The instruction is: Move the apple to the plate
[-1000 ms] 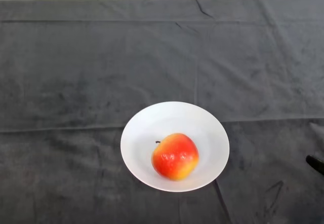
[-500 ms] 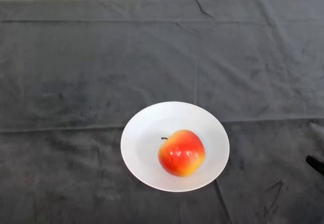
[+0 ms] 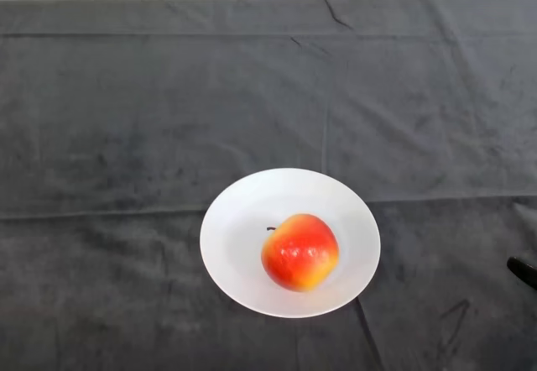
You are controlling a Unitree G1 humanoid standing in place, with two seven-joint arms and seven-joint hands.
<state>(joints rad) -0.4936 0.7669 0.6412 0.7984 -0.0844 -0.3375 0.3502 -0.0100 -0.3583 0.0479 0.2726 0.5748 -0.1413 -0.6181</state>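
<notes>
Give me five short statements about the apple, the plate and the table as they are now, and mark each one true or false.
1. The apple lies on the white plate. True.
2. The apple is green all over. False: it is red, shading to yellow-orange at its lower side.
3. The plate stands on a dark grey cloth that covers the table. True.
4. The plate sits in the far left corner of the table. False: it sits near the middle of the view, toward the near edge.
5. A second piece of fruit lies on the cloth beside the plate. False: the apple is the only fruit in view.
</notes>
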